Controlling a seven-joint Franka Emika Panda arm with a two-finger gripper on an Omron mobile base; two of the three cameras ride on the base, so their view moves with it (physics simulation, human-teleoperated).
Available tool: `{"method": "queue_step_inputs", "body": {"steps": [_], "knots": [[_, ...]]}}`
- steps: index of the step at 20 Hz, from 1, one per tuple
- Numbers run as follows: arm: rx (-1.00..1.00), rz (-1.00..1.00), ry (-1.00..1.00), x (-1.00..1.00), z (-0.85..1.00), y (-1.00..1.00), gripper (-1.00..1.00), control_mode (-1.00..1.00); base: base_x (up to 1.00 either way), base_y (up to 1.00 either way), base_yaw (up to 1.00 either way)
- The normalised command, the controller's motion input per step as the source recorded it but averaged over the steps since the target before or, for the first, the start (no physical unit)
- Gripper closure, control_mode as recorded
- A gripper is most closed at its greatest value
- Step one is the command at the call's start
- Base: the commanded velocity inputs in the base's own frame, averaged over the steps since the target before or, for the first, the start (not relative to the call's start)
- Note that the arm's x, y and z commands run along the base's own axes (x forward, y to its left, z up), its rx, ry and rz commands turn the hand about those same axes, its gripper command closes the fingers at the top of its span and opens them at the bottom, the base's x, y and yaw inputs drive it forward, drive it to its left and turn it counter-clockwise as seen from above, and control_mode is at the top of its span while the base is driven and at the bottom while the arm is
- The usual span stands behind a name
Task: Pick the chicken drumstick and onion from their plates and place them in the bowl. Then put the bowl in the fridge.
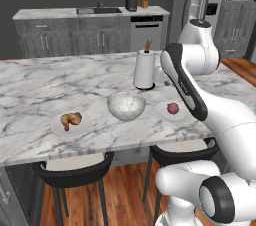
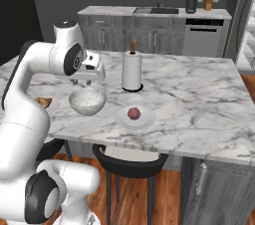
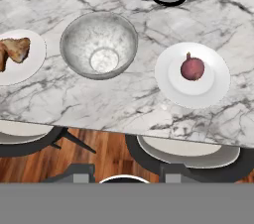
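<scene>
Counting what's on the marble island: two white plates, left and right, one speckled bowl between them. One chicken drumstick, one onion, one paper towel roll further back. Two dark stools tucked under the near edge.
</scene>
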Motion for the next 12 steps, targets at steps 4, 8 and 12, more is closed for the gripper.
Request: {"method": "queue_step_inputs", "body": {"steps": [4,8,12], "knots": [[0.00,0.01,0.00,-0.01,-0.04,-0.13,-1.00,-1.00,0.00,0.00,0.00],[-0.04,0.01,0.00,0.02,-0.18,-0.23,-1.00,-1.00,0.00,0.00,0.00],[-0.10,0.00,0.00,0.17,-0.22,-0.22,-1.00,-1.00,0.00,0.00,0.00]]}}
